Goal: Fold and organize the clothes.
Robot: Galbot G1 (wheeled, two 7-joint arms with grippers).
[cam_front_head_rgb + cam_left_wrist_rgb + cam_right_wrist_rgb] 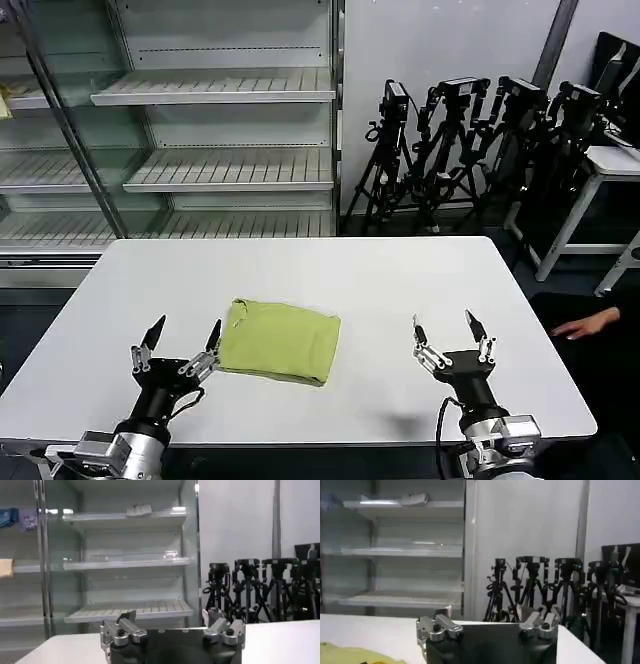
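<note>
The clothes (279,341), a lime yellow-green T-shirt folded into a compact rectangle, lie plain side up on the white table (330,270), near its front and a little left of centre. My left gripper (183,333) is raised at the front left, open and empty, its right fingertip just beside the shirt's left edge. At the front right my right gripper (448,327) stands open and empty, well apart from the shirt. In the right wrist view a corner of the shirt (350,656) shows beside the open right gripper (485,615). The left wrist view has the open left gripper (170,617).
Behind the table stand metal shelves (210,95) at the back left and several black camera tripods (470,140) at the back right. A person's hand (585,324) rests past the table's right edge. Bare tabletop surrounds the shirt.
</note>
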